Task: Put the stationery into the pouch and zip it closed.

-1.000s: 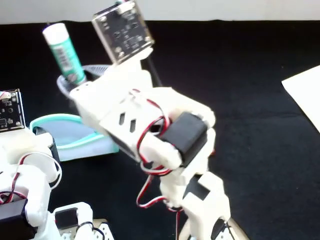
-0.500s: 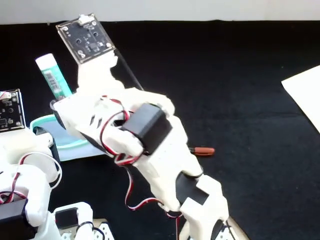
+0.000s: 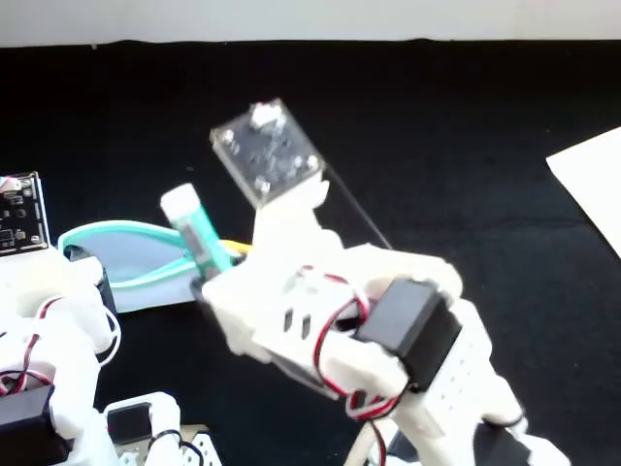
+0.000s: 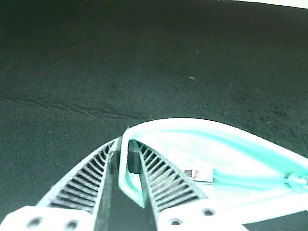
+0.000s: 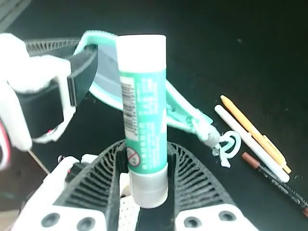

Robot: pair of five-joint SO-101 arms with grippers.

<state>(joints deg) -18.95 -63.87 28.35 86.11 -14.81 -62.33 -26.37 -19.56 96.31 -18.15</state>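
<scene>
A white-and-green glue stick (image 5: 143, 115) stands upright between the fingers of my right gripper (image 5: 143, 151), which is shut on its lower end. In the high view the glue stick (image 3: 194, 233) hangs tilted over the near-right end of the teal pouch (image 3: 126, 257). The pouch (image 4: 202, 144) lies open, and my left gripper (image 4: 127, 156) is shut on its teal rim. The right wrist view has that left gripper (image 5: 77, 79) pinching the pouch (image 5: 103, 62) behind the glue stick. An orange pen (image 5: 250, 127), a white pen (image 5: 243, 137) and a brown pen (image 5: 269, 173) lie on the black cloth beside the pouch's zip pull (image 5: 226, 144).
A white sheet of paper (image 3: 592, 184) lies at the right edge of the black table cloth (image 3: 466, 126). The left arm's body (image 3: 49, 330) fills the near-left corner. A yellow pen tip (image 3: 238, 247) peeks out beside the right arm.
My right arm has swung the glue stick from the far left, behind the pouch, nearer and rightward, down to the pouch's near-right end. The left gripper has kept its hold on the pouch.
</scene>
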